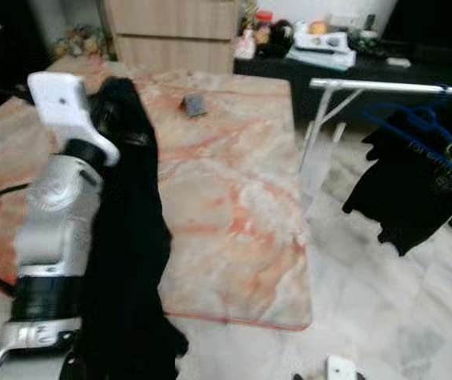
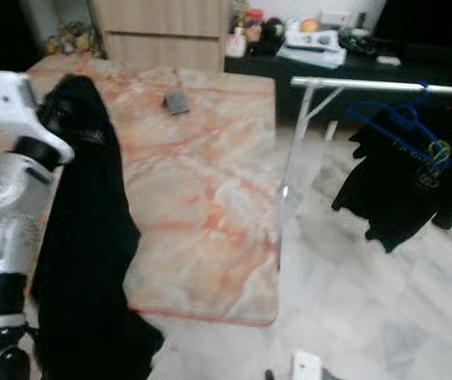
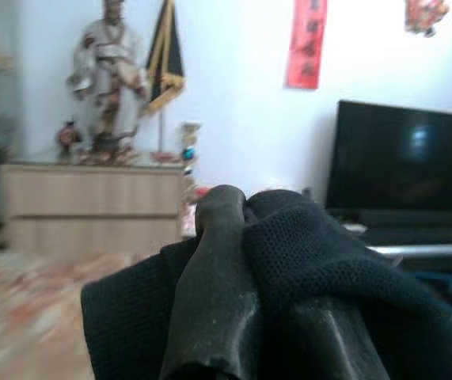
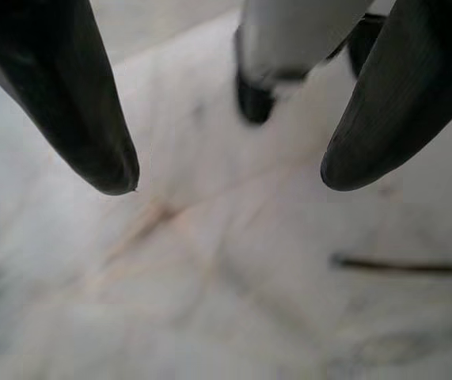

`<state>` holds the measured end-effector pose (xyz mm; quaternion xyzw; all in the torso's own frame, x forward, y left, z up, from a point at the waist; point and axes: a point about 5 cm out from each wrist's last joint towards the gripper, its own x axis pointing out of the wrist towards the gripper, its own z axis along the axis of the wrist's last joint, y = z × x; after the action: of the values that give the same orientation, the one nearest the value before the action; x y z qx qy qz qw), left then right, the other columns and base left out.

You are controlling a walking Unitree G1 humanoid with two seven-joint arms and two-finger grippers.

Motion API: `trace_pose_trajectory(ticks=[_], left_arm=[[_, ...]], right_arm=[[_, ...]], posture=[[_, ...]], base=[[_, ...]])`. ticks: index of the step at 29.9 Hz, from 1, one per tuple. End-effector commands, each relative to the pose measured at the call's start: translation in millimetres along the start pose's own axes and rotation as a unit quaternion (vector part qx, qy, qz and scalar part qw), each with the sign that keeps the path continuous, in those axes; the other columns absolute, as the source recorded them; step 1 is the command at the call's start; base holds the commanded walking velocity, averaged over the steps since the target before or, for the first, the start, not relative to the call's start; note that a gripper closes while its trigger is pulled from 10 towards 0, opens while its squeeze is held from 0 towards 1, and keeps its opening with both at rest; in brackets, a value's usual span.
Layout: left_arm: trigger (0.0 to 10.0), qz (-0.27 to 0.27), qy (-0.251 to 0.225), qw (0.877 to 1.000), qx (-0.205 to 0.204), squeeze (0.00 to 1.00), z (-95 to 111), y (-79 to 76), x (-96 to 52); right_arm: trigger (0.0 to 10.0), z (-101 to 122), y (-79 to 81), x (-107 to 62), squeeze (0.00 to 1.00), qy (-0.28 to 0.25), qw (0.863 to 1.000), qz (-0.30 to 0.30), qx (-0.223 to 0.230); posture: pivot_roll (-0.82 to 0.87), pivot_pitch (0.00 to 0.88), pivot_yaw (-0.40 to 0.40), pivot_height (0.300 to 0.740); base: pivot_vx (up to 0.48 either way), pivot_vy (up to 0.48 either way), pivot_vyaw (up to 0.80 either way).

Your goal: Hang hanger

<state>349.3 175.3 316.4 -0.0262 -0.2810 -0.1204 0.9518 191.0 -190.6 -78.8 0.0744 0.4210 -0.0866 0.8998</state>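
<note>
Risk of the black garment (image 1: pixel 131 237) slipping off or snagging on the rail's end, since soft, heavy knit hides any hanger inside and drags low toward the floor. Held high in the left gripper (image 3: pixel 233 261), fingers clamped on the waffle-textured cloth. Well apart to the right: thin silver rail (image 1: pixel 392 87) on white legs, already carrying a blue wire hanger (image 1: pixel 415 127) with another dark top. Right gripper (image 4: pixel 226 178) idle, fingers spread wide over pale marble floor (image 1: pixel 384 317). Pink-veined table (image 1: pixel 233 198) between.
</note>
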Motion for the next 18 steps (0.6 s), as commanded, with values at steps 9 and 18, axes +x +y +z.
trace_pose_trajectory(ticks=[9,18], left_arm=[[10.0,-0.013,-0.035,0.999,-0.001,0.00,12,-3.5,12.1],[10.0,-0.025,0.036,0.998,-0.043,0.00,-20,-6.2,-27.0]], right_arm=[[10.0,-6,9.7,-0.5,0.00,0.009,1.000,0.009,0.006],[10.0,-8,8.9,-1.0,0.00,0.013,1.000,0.008,0.004]], posture=[[0.07,0.109,-0.028,0.740],[0.06,0.119,-0.028,0.740]], base=[[0.480,0.000,0.00],[0.175,0.000,0.00]])
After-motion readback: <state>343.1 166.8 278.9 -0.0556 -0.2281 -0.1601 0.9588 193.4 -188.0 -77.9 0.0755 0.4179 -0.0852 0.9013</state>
